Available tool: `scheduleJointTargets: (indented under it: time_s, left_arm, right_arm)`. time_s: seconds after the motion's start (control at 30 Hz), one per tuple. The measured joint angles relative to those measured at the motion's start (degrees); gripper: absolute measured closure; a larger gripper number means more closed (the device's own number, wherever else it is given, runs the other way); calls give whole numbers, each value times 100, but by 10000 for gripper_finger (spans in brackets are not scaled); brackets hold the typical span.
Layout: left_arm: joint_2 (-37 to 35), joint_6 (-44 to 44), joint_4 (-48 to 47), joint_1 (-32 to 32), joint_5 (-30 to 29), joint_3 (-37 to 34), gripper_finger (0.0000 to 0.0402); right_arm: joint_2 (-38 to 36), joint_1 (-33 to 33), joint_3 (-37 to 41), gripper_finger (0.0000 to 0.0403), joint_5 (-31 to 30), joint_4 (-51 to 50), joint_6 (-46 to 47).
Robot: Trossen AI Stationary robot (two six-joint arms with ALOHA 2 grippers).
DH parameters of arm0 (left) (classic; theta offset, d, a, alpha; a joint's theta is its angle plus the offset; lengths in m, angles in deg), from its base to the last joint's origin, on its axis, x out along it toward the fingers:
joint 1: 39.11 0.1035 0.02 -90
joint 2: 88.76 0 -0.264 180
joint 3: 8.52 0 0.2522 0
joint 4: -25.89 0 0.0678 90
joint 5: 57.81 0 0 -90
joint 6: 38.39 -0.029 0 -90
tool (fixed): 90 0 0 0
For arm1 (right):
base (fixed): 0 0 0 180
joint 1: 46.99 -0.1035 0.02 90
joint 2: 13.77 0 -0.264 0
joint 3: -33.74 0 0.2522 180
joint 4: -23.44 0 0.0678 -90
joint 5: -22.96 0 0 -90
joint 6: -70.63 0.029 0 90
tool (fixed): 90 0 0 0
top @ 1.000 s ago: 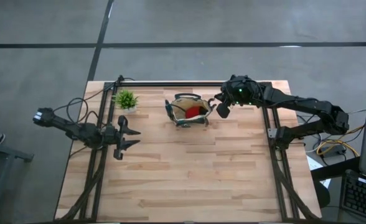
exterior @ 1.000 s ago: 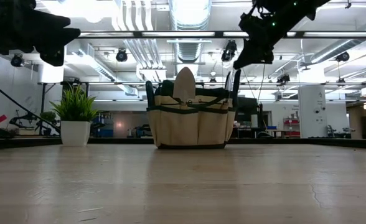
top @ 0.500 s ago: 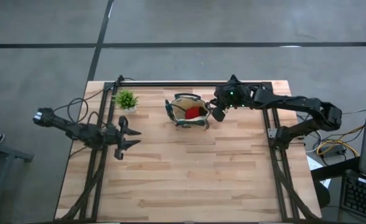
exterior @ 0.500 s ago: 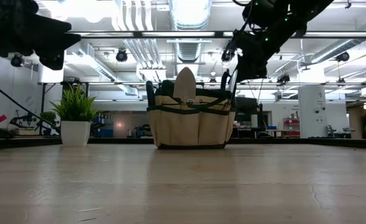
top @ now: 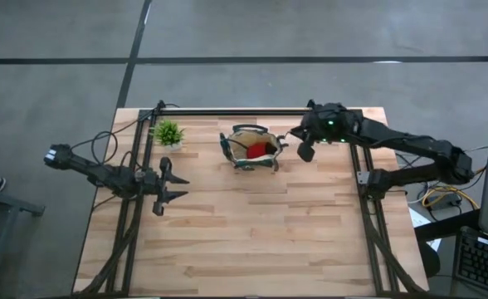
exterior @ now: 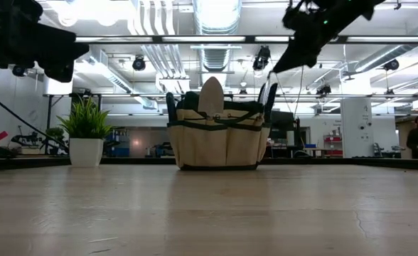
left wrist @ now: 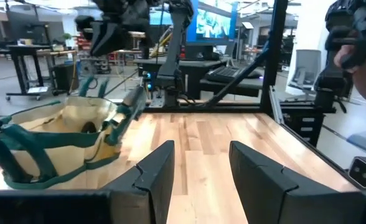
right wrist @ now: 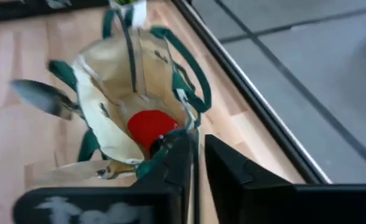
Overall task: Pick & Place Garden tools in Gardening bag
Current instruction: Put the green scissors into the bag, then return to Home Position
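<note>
On the left side of the desk (top: 252, 232), the left gripper (top: 166, 185) hangs above the wood with its fingers (left wrist: 155, 171) partly open and empty, touching nothing and facing toward the desk's middle. Behind it, near the far edge, stands a small potted plant (top: 168, 133). At the far middle of the desk sits the gardening bag (top: 251, 149), upright with its mouth open upward; in the low view a trowel blade (exterior: 210, 96) stands out of a front pocket, long axis vertical and tip up, and a dark carry handle rises at the bag's right rim. Inside the bag, the right wrist view shows a red-headed piece (right wrist: 150, 127) lying low in the main compartment. Just right of the bag, the right gripper (top: 302, 149) hovers above the desk, its fingers (right wrist: 229, 171) parted by a narrow gap and gripping nothing, pointing down toward the bag's near rim.
</note>
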Motion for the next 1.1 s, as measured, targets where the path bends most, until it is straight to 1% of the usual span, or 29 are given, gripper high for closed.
scheduleJointTargets:
  time_s: [0.1, 0.3, 0.4, 0.47, 0.6, 0.8, 0.87, 0.97, 1.1]
  left_arm:
    - [-42, -54, -10, 13, -14, -8, 243]
    - [-94, 130, -46, 17, 4, -137, 243]
    - [-131, 152, 75, 22, 125, -197, 243]
    - [-144, 122, 135, 24, 128, -197, 243]
    - [-265, 2, 113, 24, 120, -199, 243]
    - [-546, 54, -162, 24, -41, -203, 243]
    - [-649, 56, -286, 24, -144, -203, 243]
    - [-810, -6, -346, 26, -251, -205, 243]
    - [-997, -101, -345, 26, -261, -205, 243]
  right_arm:
    - [-424, 0, 227, 337, 353, 127, 27]
    - [-1172, -1, 1001, 270, 1091, 534, 289]
    - [-1630, -1, 1636, 237, 1804, 1360, 337]
    - [-1944, -4, 2087, 220, 2035, 2028, 446]
    - [-2556, -24, 2947, 203, 2031, 3051, 481]
    - [-3292, -51, 3998, 208, 2024, 4107, 703]
    - [-3543, -56, 4247, 211, 2027, 4183, 711]
    - [-3950, -70, 4578, 215, 1868, 4198, 897]
    - [-4514, -94, 4982, 218, 1671, 4204, 908]
